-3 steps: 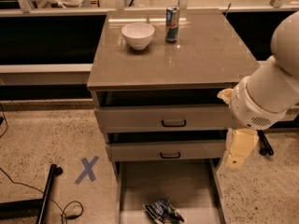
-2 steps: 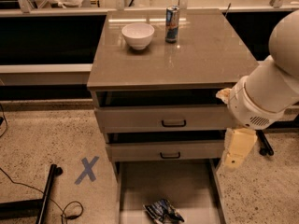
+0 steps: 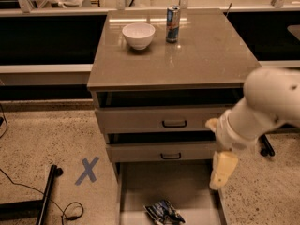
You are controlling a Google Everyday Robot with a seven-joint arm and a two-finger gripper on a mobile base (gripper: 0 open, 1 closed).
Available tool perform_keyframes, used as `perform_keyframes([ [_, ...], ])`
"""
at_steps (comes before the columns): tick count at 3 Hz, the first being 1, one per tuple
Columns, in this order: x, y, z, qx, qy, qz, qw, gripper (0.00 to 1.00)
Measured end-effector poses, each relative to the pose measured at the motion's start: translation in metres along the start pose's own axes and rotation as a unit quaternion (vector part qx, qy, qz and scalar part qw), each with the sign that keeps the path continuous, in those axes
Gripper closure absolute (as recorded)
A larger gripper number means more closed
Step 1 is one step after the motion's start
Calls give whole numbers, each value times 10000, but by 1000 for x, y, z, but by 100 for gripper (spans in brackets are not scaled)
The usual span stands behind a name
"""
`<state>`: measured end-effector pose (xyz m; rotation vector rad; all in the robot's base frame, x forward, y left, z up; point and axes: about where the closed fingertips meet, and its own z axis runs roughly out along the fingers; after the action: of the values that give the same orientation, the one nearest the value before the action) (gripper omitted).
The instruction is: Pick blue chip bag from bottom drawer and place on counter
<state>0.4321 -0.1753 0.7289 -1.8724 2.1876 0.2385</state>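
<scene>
Blue chip bag, small, crinkled dark foil with white patches, lay on the floor of the wide grey-beige bottom drawer, which stood pulled out at bottom centre of the frame. Cream gripper hung at lower right, over the drawer's right wall and apart from the bag; it was open and empty. Glossy grey-brown counter carried a white bowl and a slim blue-silver can at upper centre. Risks, by judgement: your descent could clip the right wall or the drawer front above it. Slick foil could slip from a shallow pinch. Placing near the can could topple it.
</scene>
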Motion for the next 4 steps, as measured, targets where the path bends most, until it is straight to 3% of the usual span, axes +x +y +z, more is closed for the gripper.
perform_keyframes([
  [1, 42, 23, 117, -468, -297, 5, 9985, 0],
  [2, 47, 17, 165, -479, -570, 146, 9971, 0],
  [3, 52, 14, 172, -476, -614, 296, 9965, 0],
  [4, 78, -17, 237, -141, -914, 200, 9955, 0],
])
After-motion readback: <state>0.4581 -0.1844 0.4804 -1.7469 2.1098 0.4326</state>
